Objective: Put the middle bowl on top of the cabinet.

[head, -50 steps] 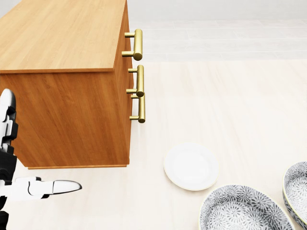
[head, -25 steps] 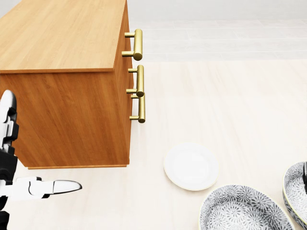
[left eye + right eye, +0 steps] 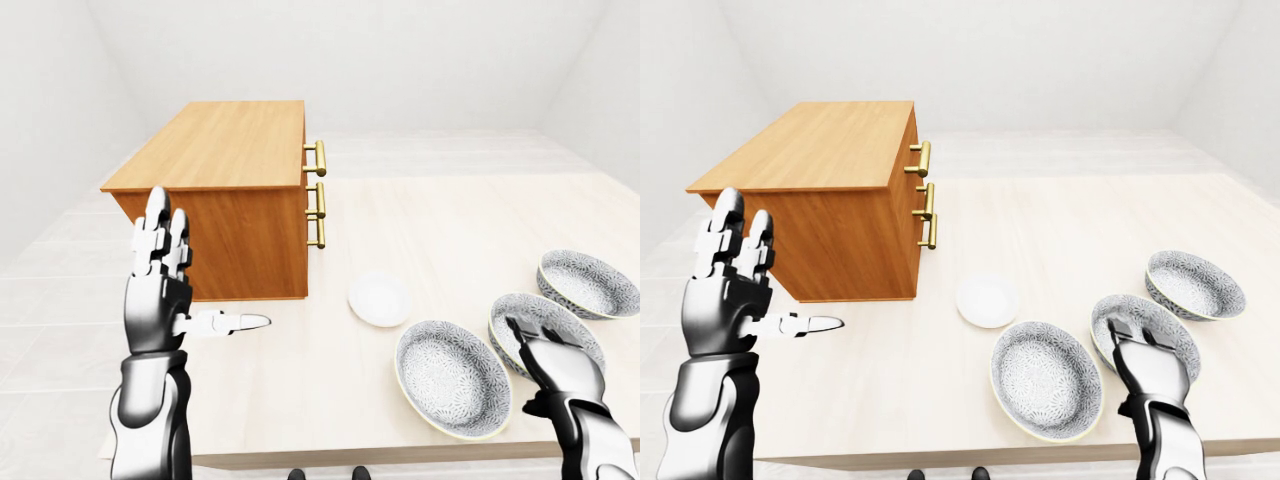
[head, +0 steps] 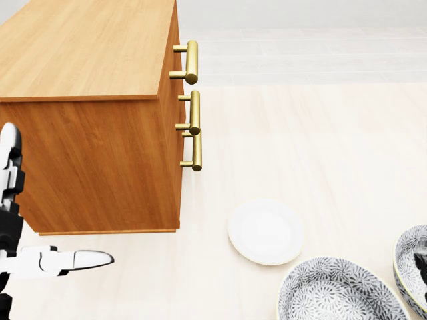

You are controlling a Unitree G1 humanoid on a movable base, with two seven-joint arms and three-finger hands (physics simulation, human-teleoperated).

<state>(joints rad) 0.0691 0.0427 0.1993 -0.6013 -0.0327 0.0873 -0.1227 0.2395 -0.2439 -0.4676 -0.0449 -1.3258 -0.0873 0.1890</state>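
Note:
Three grey-patterned bowls lie in a row at the right of the left-eye view: a near one, the middle bowl and a far one. My right hand is open, with its fingers stretched over the middle bowl's near rim; whether they touch it I cannot tell. The wooden cabinet with brass handles stands at the left, its flat top bare. My left hand is raised open beside the cabinet's near side, thumb pointing right, holding nothing.
A small white plate lies between the cabinet and the bowls. Everything rests on a pale wooden tabletop, whose near edge runs along the bottom of the eye views. White walls and floor surround it.
In the head view my right hand has appeared at the right edge over the bowl there and slid slightly downward. The left hand, cabinet, plate and bowls have not moved.

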